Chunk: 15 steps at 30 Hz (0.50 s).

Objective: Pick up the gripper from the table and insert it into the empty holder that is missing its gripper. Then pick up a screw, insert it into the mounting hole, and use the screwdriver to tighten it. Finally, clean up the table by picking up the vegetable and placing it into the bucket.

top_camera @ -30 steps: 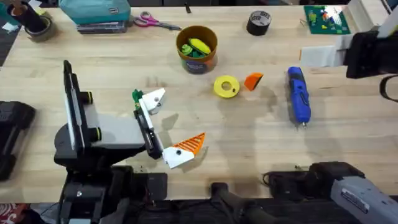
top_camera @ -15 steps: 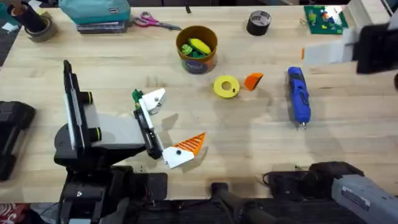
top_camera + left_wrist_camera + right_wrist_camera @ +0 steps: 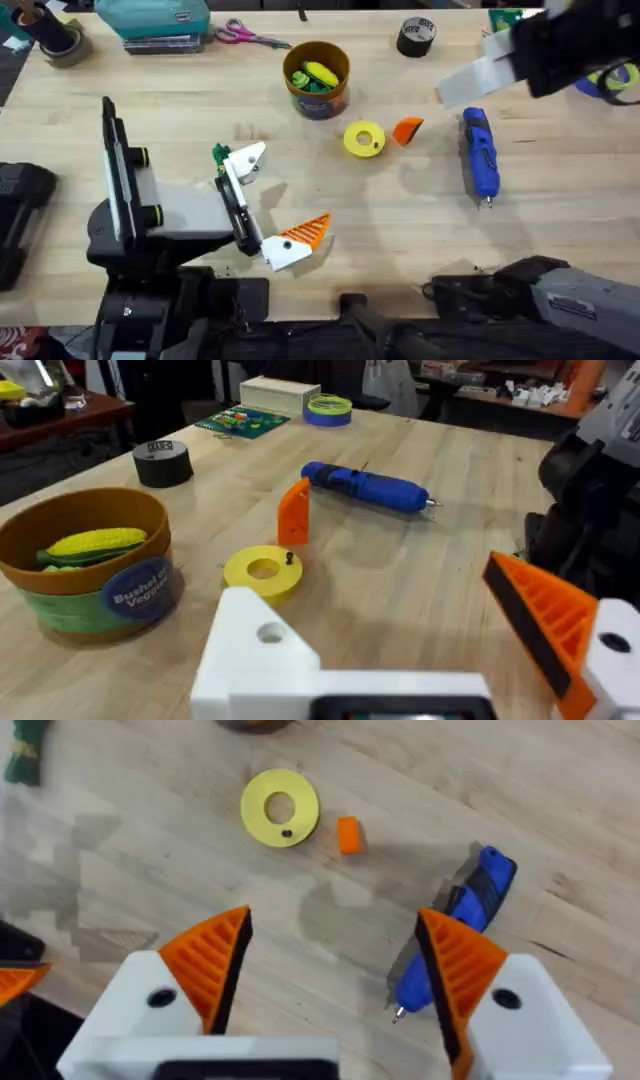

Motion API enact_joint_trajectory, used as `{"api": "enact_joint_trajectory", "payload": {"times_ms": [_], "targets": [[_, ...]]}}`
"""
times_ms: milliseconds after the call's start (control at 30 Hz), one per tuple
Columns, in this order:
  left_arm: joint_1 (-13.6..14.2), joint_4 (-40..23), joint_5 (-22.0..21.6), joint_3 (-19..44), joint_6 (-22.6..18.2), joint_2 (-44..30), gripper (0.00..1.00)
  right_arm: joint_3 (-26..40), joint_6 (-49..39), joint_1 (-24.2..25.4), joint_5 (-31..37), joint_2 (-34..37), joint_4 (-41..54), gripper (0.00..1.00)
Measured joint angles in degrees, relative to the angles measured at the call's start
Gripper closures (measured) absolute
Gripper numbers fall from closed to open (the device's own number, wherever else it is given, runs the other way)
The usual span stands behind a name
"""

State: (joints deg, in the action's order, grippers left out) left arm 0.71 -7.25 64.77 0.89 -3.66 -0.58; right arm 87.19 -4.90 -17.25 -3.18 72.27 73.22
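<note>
Overhead, the orange gripper (image 3: pixel 407 130) is seen on the table (image 3: pixel 330 200) beside a yellow disc (image 3: pixel 364 139). From the left wrist, the left gripper (image 3: pixel 420 650), one tip missing, is spread. From the right wrist, the right gripper (image 3: pixel 335 965) is spread above it; light, rigid, best pinched across its flat sides.

tabletop (image 3: pixel 560 240): light wood, visible grain, smooth with a soft sheen
gripper (image 3: pixel 407 130): orange plastic, matt
holder (image 3: pixel 247 156): white plastic, matt, smooth
screwdriver (image 3: pixel 479 153): blue plastic body, slightly glossy; thin silver metal bit
bucket (image 3: pixel 318 80): brown-orange, smooth wall, glossy printed label band
disc (image 3: pixel 364 139): yellow plastic, smooth, matt
tape roll (image 3: pixel 416 37): black, dull sheen
right arm's pads (image 3: pixel 212 960): orange plastic, ribbed, on smooth white plastic brackets
scissors (image 3: pixel 250 36): pink plastic handles, metal blades
</note>
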Motion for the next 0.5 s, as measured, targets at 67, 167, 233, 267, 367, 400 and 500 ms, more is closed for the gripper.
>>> {"api": "enact_joint_trajectory", "payload": {"times_ms": [67, 167, 233, 267, 367, 400, 500], "targets": [[0.0, 0.0, 0.0, 0.0, 0.0, 0.0, 0.015, 0.0, -0.1, -1.6, 0.4, 0.5, 0.3, 0.004], [0.0, 0.0, 0.0, 0.0, 0.0, 0.0, 0.015, 0.0, -0.3, -3.3, 0.6, 0.8, 1.0, 0.004], [0.0, 0.0, 0.0, 0.0, 0.0, 0.0, 0.016, 0.0, -0.4, -3.8, 0.6, 1.2, 1.5, 0.004], [0.0, 0.0, 0.0, 0.0, 0.0, 0.0, 0.015, 0.0, -0.6, -3.8, 0.8, 1.5, 1.8, 0.004], [0.0, 0.0, 0.0, 0.0, 0.0, 0.0, 0.015, 0.0, -2.1, -2.4, 2.1, 3.8, 2.2, 0.004], [0.0, 0.0, 0.0, 0.0, 0.0, 0.0, 0.015, 0.0, -2.7, -1.8, 2.1, 4.0, 2.2, 0.004], [0.0, 0.0, 0.0, 0.0, 0.0, 0.0, 0.015, 0.0, -4.1, 0.0, 2.3, 4.1, 2.1, 0.004]]}}
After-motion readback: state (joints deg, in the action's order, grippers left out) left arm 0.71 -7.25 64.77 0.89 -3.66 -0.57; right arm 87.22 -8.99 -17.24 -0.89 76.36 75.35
